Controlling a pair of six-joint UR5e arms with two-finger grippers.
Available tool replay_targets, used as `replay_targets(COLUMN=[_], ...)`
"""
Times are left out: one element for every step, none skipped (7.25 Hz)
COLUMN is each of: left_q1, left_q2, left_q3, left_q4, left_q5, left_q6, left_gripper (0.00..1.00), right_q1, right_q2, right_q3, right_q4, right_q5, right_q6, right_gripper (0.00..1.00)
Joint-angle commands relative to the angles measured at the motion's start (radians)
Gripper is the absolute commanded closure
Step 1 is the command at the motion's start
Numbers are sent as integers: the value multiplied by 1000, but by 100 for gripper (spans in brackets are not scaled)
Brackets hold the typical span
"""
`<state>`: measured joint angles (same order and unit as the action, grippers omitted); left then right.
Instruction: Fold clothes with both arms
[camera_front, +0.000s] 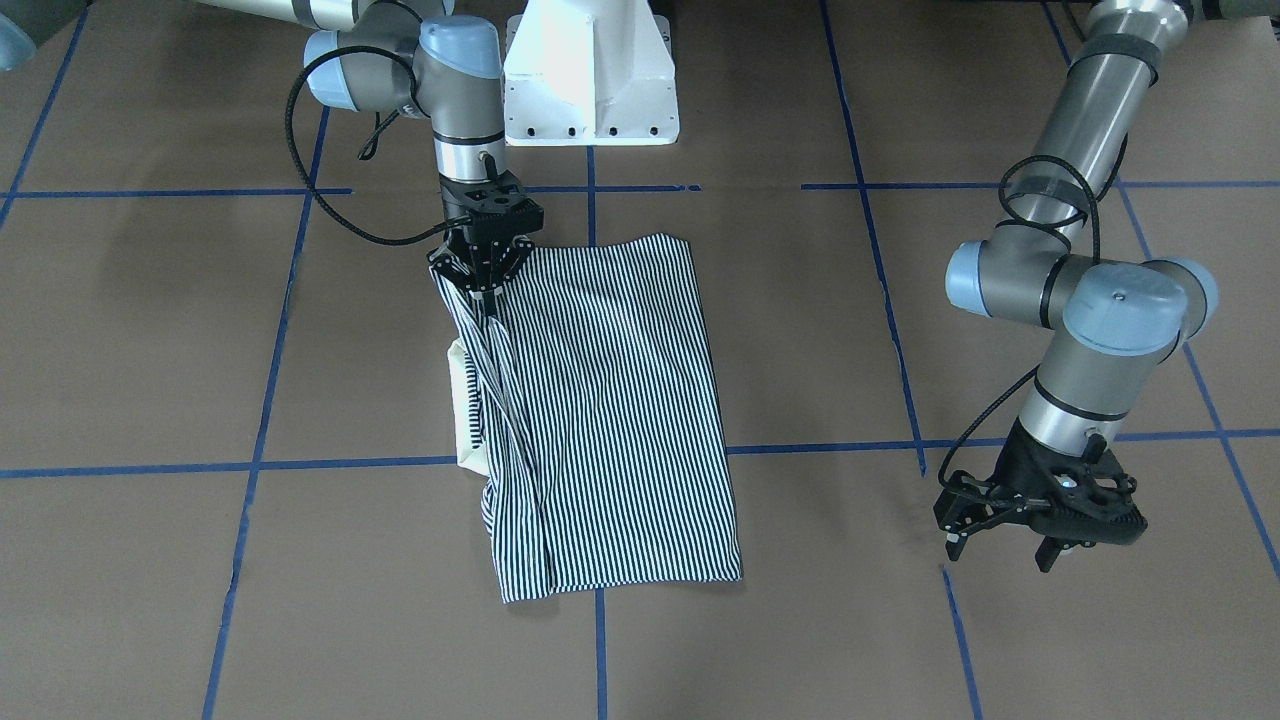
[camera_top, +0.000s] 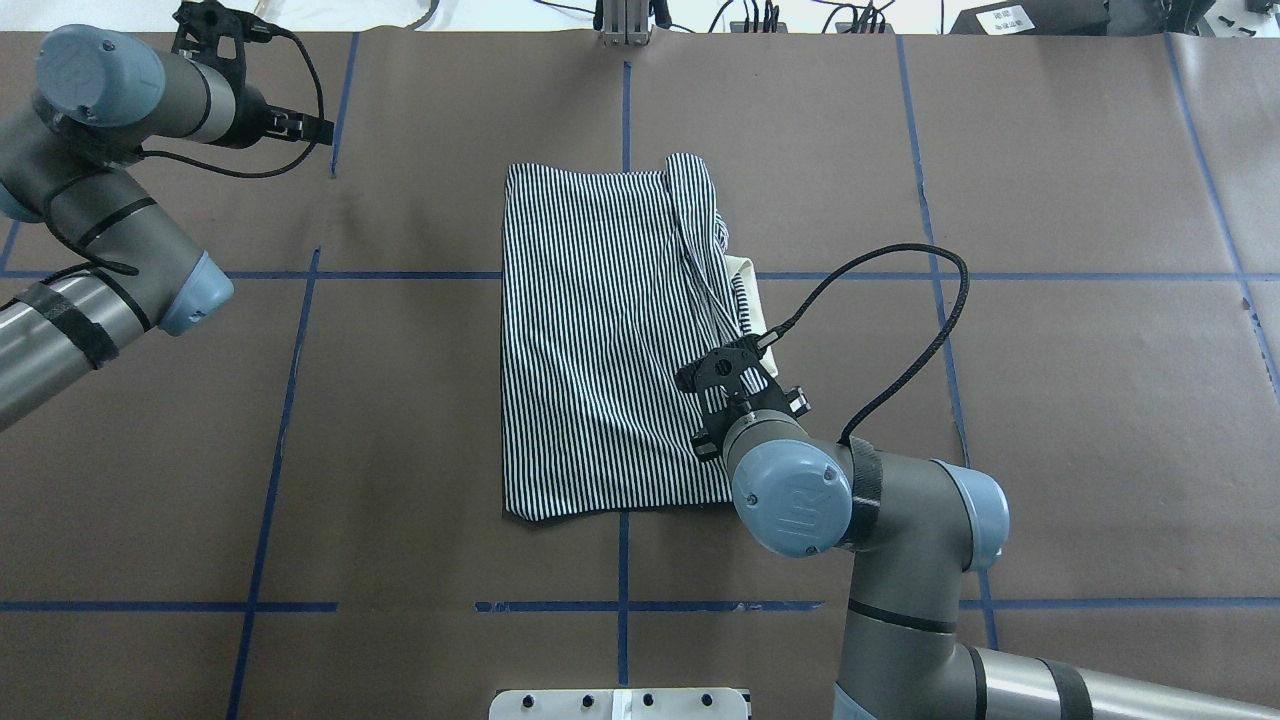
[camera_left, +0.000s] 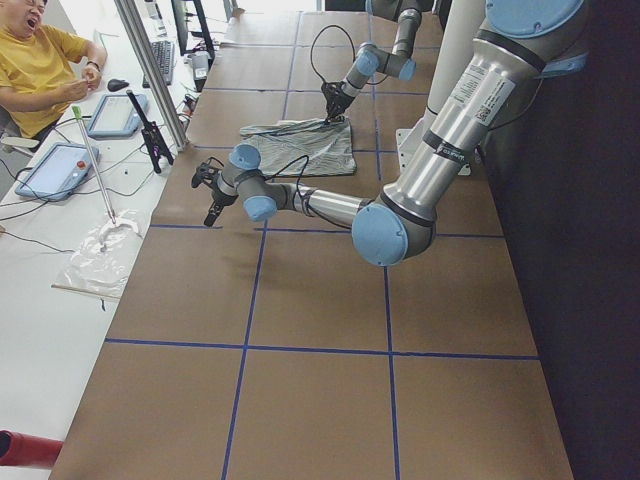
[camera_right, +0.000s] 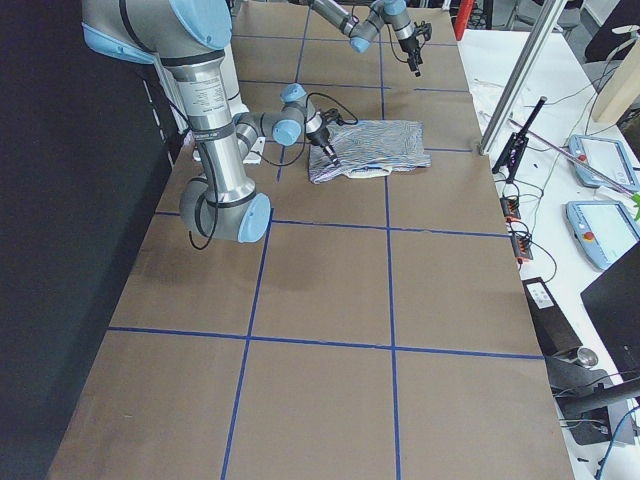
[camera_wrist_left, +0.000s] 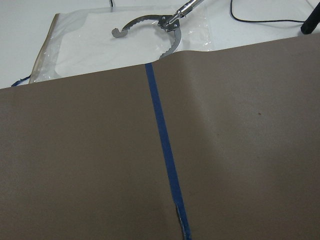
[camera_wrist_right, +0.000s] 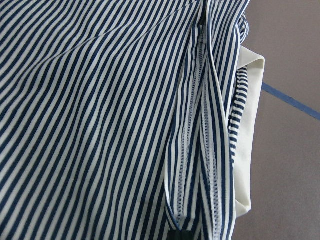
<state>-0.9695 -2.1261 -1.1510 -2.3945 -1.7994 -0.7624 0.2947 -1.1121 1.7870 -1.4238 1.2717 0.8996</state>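
Note:
The striped polo shirt (camera_front: 610, 400) lies folded into a long rectangle at the middle of the table, also seen from overhead (camera_top: 600, 340). Its cream collar (camera_front: 465, 420) pokes out from under one long side. My right gripper (camera_front: 482, 295) is shut on a raised fold of that side's edge, at the shirt's end nearer the robot base. The right wrist view shows the pinched striped fold (camera_wrist_right: 200, 150) running away from the fingers beside the collar (camera_wrist_right: 245, 150). My left gripper (camera_front: 1000, 552) hovers open and holds nothing, far off to the side of the shirt, over bare table (camera_wrist_left: 225, 150).
The white pedestal base (camera_front: 590, 80) stands at the robot's edge of the table. Blue tape lines (camera_front: 600, 650) cross the brown surface. Beyond the far table edge lies a plastic bag with a metal tool (camera_wrist_left: 150, 30). A seated person (camera_left: 40, 60) and tablets are at a side desk.

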Motion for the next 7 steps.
replay_targets(left_q1=[0, 0, 0, 0, 0, 0, 0], left_q2=[0, 0, 0, 0, 0, 0, 0], left_q3=[0, 0, 0, 0, 0, 0, -1], left_q4=[0, 0, 0, 0, 0, 0, 0], left_q5=[0, 0, 0, 0, 0, 0, 0], left_q6=[0, 0, 0, 0, 0, 0, -2], left_gripper=[0, 0, 0, 0, 0, 0, 0], right_q1=[12, 15, 14, 12, 11, 1, 1], right_q2=[-20, -63, -124, -156, -161, -160, -150], right_q3=[41, 86, 119, 126, 117, 106, 104], right_q4=[-1, -1, 0, 5, 5, 8, 9], right_q5=[0, 0, 0, -3, -6, -9, -3], right_q6=[7, 13, 69, 128, 136, 136, 131], right_gripper=[100, 100, 100, 100, 100, 1, 0])
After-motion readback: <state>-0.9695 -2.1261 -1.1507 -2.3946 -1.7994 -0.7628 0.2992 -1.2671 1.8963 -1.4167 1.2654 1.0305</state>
